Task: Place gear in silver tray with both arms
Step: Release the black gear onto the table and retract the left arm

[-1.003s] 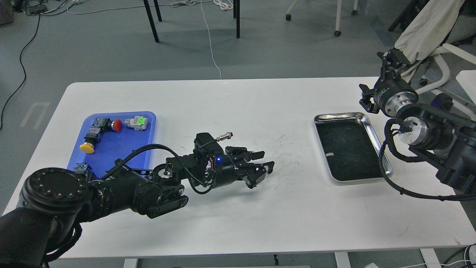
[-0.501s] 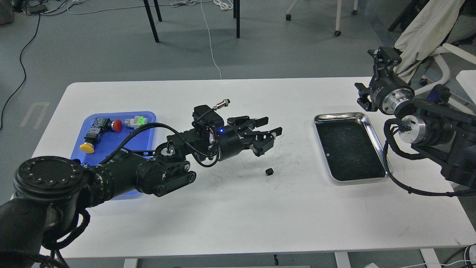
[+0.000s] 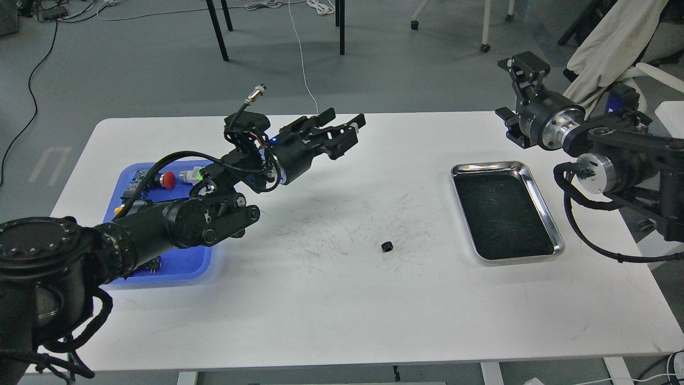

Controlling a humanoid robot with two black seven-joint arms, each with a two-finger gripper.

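Left arm (image 3: 176, 224): comes in from the bottom left, stretched up and to the right, raised above the desk (image 3: 331, 299). Left tool (image 3: 342, 128): at the far end, pointing right and a bit up, two fingers apart, holding nothing. Right arm (image 3: 614, 166): comes in from the right side, bent, held high. Right tool (image 3: 521, 67): points up and away, small and dark, fingers too hard to tell apart.
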